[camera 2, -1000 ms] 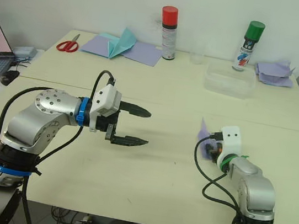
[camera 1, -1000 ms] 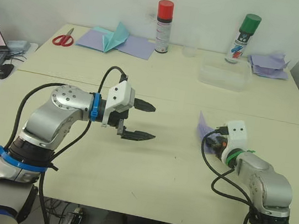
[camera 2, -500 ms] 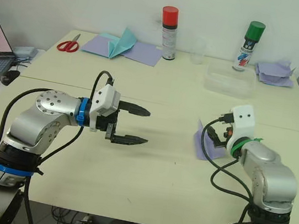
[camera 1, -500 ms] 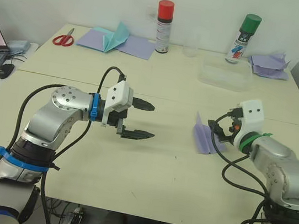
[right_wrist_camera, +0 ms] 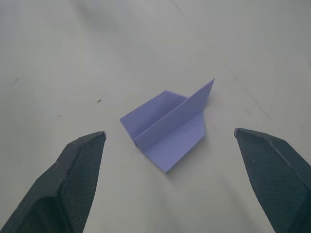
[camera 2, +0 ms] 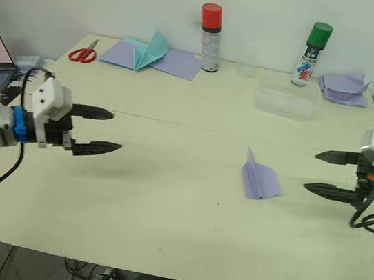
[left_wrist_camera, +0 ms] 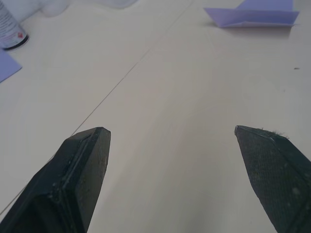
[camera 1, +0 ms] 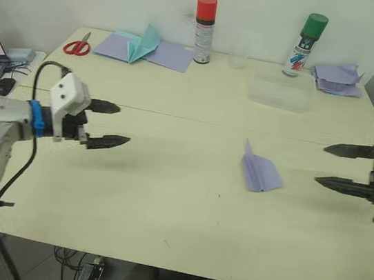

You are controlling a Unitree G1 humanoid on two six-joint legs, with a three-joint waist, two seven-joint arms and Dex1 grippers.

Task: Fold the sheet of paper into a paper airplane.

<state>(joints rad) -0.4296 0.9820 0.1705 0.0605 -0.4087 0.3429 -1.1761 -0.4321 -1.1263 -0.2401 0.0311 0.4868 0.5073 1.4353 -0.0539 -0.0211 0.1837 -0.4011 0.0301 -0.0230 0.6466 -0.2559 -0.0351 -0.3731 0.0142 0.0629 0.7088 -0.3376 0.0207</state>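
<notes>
Right of centre on the bench (camera 1: 164,206), the paper airplane (camera 1: 260,171) is lying free, ridge up, nearer the spread right pincer (camera 1: 333,165) at the frame's right edge than the spread left pincer (camera 1: 109,124).

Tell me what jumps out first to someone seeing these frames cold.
A small lavender folded paper airplane with a raised ridge lies alone on the near part of the pale table, a little right of the middle. The left gripper and right gripper hang open on either side, both clear of it. At the far edge stand a red-capped spray can and a green-capped one.
</notes>
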